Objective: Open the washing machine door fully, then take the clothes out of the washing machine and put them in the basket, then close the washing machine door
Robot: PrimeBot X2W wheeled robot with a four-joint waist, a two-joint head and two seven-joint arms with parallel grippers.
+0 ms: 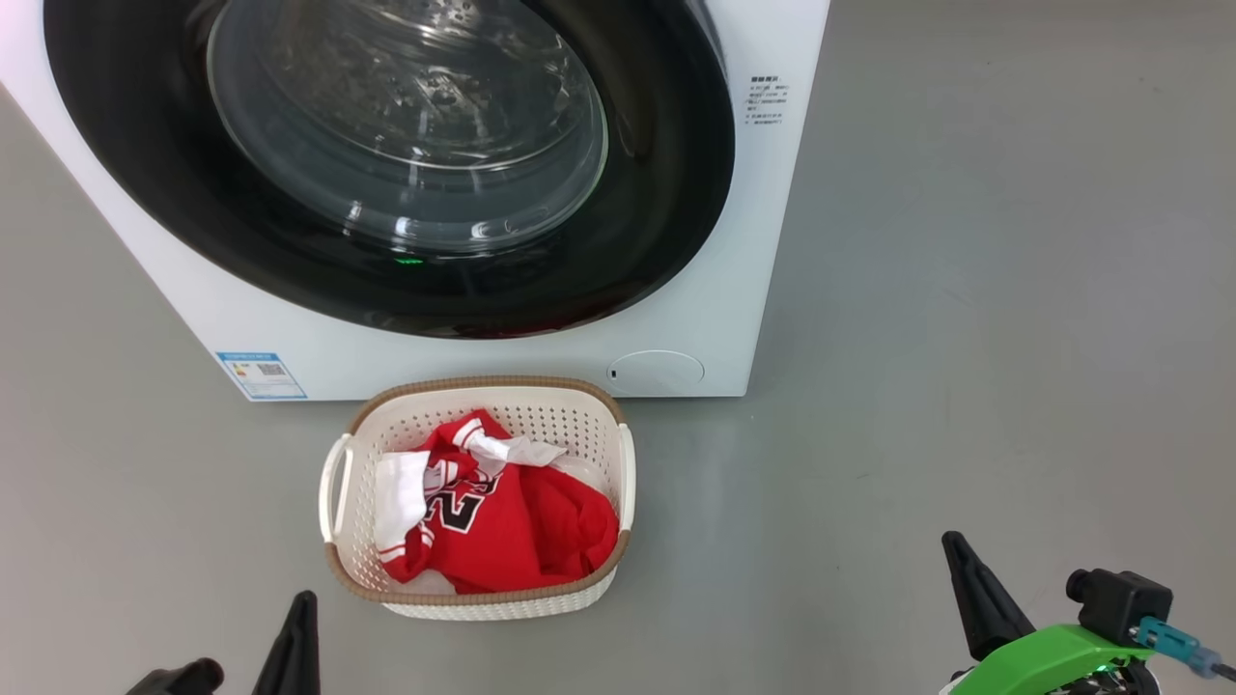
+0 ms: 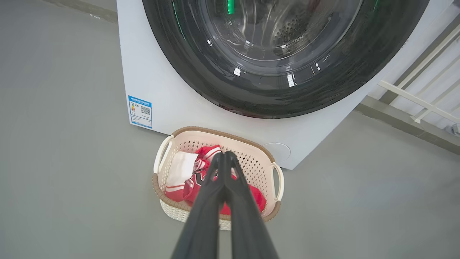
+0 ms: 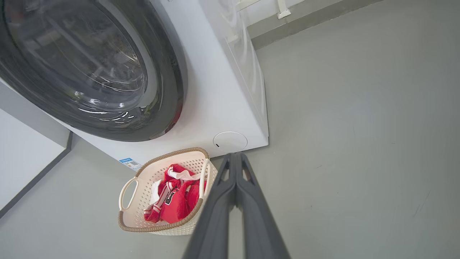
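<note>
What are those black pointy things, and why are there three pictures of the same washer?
It is a robot with two arms. One picture comes from a camera on its head; the other two come from cameras on its wrists. The black pointy things are its claws: the left claw and the right claw, both pinched shut and holding nothing. On the grey floor stands a white washing machine with its round door closed. In front sits a basket with red clothes inside.

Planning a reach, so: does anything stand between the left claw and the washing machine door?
Only low down: the basket, holding the clothes, sits on the floor between the shut left claw and the washing machine door. Above its rim, nothing visible stands in the way.
</note>
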